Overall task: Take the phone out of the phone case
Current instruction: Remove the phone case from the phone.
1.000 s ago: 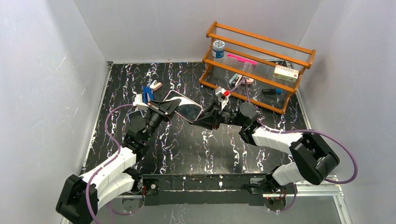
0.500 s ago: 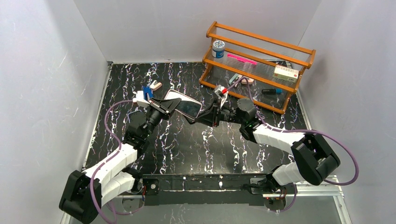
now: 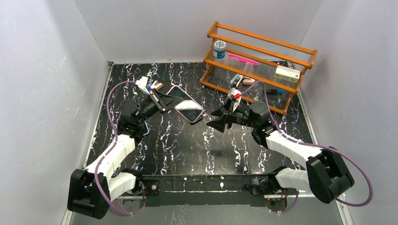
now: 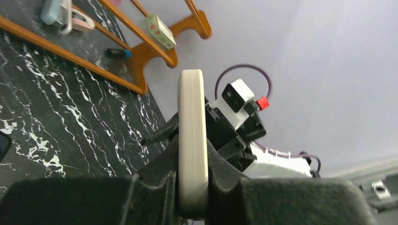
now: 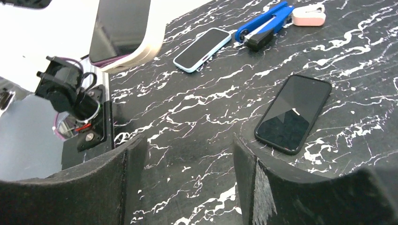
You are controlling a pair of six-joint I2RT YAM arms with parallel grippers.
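Phone case (image 4: 192,140) of cream plastic, dark phone (image 5: 119,28) seated inside, pinched by left claw (image 3: 165,100), left of slatted wooden rack (image 3: 260,61); right claw (image 3: 216,120) gapes empty nearer the rack, bare black phone (image 5: 293,115) lying close by.

A wooden shelf rack (image 3: 265,37) stands at the far right of the black marbled desk (image 3: 187,145). Its upper shelf carries a blue-and-white tin (image 3: 219,48), a pink pen (image 3: 243,59) and a small box (image 3: 287,72). A blue-capped marker (image 3: 272,91) lies on the shelf below. At far left a blue clip (image 5: 263,21) lies just beside a pink object (image 5: 308,15), with a phone in a light blue case (image 5: 202,49) near them.
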